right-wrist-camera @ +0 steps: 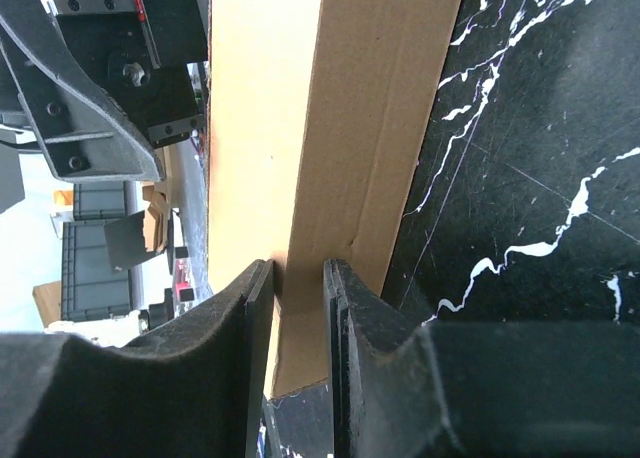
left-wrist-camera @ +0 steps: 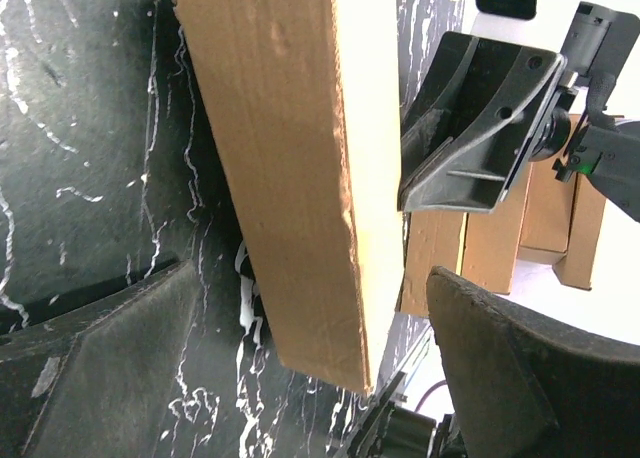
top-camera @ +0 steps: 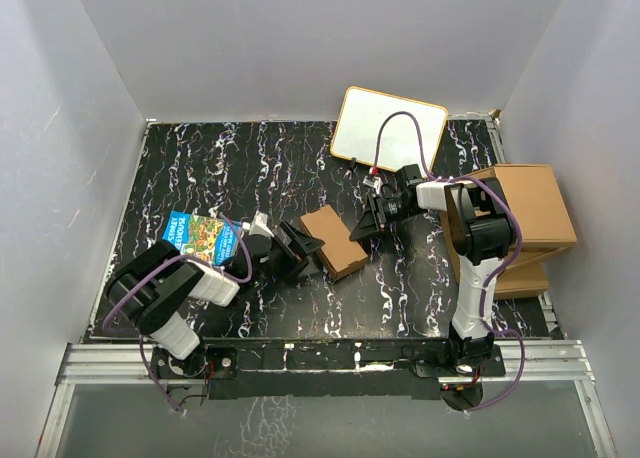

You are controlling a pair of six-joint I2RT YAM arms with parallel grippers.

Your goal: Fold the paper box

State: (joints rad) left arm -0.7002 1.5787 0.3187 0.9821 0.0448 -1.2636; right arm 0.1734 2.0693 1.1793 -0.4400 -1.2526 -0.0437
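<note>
The paper box [top-camera: 335,240], folded into a shallow brown cardboard shape, sits near the middle of the black marbled worktop [top-camera: 250,168], between the two arms. The right gripper [top-camera: 362,223] is narrowed onto the box's far-right wall, pinching the cardboard between its fingers [right-wrist-camera: 250,308]. The left gripper [top-camera: 303,246] stands wide, just beside the box's near-left side, holding nothing. A blue picture book [top-camera: 200,236] lies behind it.

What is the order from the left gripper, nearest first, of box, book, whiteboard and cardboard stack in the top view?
1. Box, just right of the left gripper.
2. Book, to its left.
3. Whiteboard, at the back.
4. Cardboard stack, far right.
</note>
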